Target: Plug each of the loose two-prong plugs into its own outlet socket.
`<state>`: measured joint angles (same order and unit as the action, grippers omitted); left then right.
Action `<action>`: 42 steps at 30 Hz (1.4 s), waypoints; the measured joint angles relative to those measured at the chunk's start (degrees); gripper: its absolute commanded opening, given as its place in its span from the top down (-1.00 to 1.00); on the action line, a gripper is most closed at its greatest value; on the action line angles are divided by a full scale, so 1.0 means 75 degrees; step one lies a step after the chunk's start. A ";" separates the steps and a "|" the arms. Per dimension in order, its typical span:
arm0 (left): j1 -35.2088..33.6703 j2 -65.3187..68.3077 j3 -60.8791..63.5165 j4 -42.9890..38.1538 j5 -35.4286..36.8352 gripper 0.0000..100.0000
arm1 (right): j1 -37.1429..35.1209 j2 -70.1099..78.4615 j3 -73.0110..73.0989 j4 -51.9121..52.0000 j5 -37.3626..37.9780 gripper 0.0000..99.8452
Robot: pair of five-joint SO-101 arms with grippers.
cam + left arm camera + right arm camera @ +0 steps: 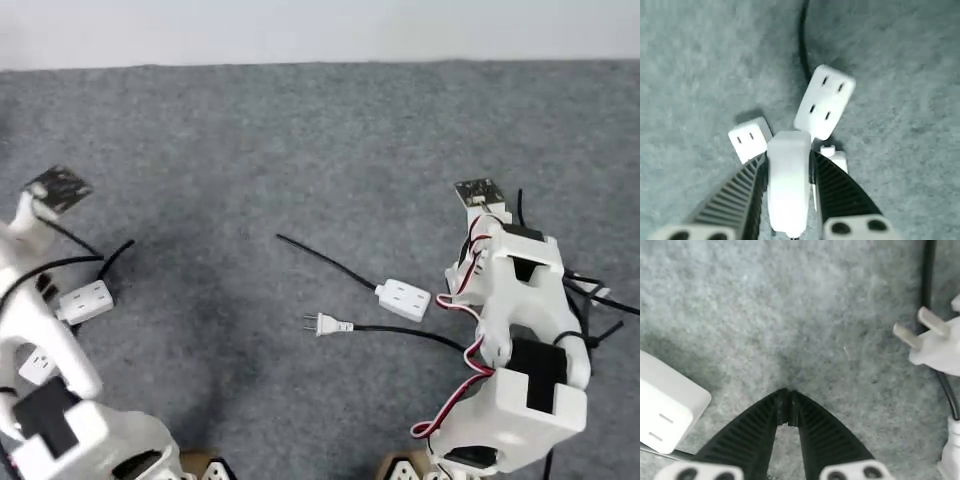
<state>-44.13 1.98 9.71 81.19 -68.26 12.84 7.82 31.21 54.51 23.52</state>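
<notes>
Clamping 1 outlet socket, left jaws (low)

A white two-prong plug (325,324) lies flat and unplugged on the grey carpet (300,150), just beside a white outlet socket (404,299) whose slots face up and whose black cord trails away. Well apart from them, a second outlet socket (85,301) and a smaller two-slot socket block (749,139) lie face-up close together. A rounded white outlet socket (787,192) sits clamped between the fingers of the left gripper (787,155) just beside them, slots hidden.
</notes>
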 measured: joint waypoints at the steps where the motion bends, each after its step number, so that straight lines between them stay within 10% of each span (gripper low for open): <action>1: -0.0047 0.0176 0.0000 -0.0035 0.0000 0.97 | 0.0000 0.0000 0.0000 0.0000 0.0000 0.98; 9: -0.0328 0.0399 0.0000 -0.0211 0.0000 0.27 | 0.0000 0.0000 0.0000 0.0000 0.0000 0.98; 19: -0.0234 0.0023 0.0000 -0.0281 -0.0457 0.34 | 0.0000 0.0000 0.0000 0.0000 0.0000 0.98; 30: 0.2497 -0.1805 0.1032 0.0656 0.3223 0.35 | -0.0844 -0.0094 -0.0727 0.0996 0.0340 0.79; 42: 0.3188 -0.5568 0.7467 -0.3985 0.6166 0.35 | -0.2379 -0.0094 -0.2637 0.4021 0.2379 0.55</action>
<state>-20.22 -39.78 65.71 51.30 -22.02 -5.01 7.12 11.43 84.66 41.36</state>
